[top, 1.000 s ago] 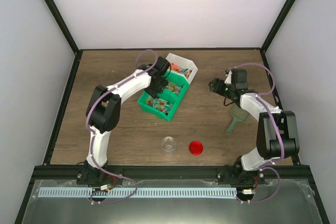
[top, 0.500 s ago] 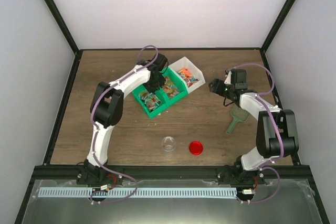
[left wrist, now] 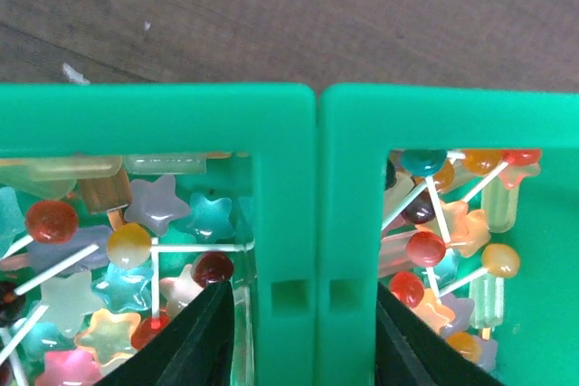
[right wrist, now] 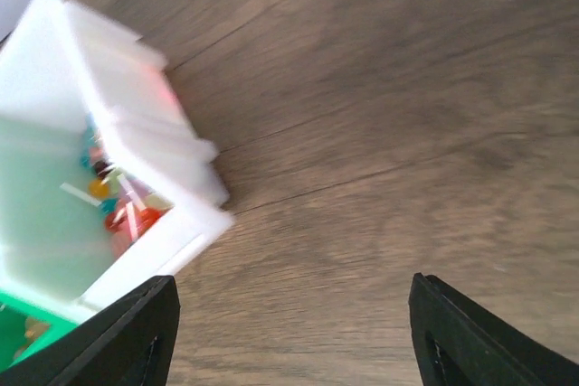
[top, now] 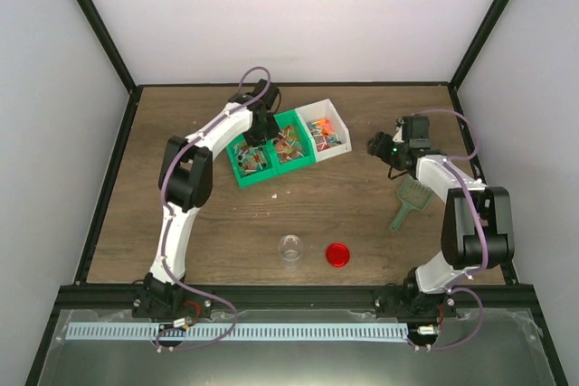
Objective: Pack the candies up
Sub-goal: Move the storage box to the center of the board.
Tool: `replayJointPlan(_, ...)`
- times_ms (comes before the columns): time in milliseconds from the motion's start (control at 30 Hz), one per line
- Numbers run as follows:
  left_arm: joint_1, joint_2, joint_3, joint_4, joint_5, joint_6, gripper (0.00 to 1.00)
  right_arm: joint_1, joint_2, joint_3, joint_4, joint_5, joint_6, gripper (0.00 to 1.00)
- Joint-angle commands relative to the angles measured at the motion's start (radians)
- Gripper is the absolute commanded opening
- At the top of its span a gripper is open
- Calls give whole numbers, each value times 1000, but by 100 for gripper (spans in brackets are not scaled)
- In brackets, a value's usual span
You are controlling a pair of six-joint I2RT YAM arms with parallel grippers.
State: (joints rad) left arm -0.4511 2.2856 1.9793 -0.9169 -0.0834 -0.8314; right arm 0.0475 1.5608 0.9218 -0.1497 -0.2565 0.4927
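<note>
The candies (left wrist: 118, 259) are small coloured stars and ball lollipops that fill two joined green bins (top: 271, 153) and a white bin (top: 327, 129) at the back middle. My left gripper (top: 262, 133) is partly open around the two adjoining green walls (left wrist: 312, 223); its fingers (left wrist: 194, 341) reach into the bins on either side. More candies (left wrist: 452, 232) lie in the right green bin. My right gripper (top: 375, 145) is open and empty just right of the white bin (right wrist: 81, 178), low over the bare wood. A few candies (right wrist: 122, 210) show in that bin.
A small clear jar (top: 289, 248) and a round red lid (top: 337, 254) stand near the front middle. A green scoop (top: 409, 198) lies at the right by the right arm. A small pale scrap (top: 276, 194) lies in front of the bins.
My left gripper has swung the row of bins round, so that it now lies nearly left to right, further back. The right gripper has shifted slightly right.
</note>
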Motion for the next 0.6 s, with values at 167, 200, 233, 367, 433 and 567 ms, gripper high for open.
replayJointPlan(167,8,-32,40,72,9,128,63,-155,-162,-42,-155,99,116,92)
replayJointPlan(200,8,-42,38,73,2,142,66,-163,-182,-54,-171,100,131,93)
replayJointPlan(233,8,-55,36,75,-6,158,69,-175,-197,-69,-188,97,160,93)
replayJointPlan(367,7,-110,20,93,-40,182,81,-235,-235,-128,-295,48,271,84)
replayJointPlan(433,3,-147,5,98,-71,188,86,-237,-259,-144,-345,80,287,82)
replayJointPlan(567,1,-250,-92,161,-111,168,88,-237,-325,-188,-411,105,298,81)
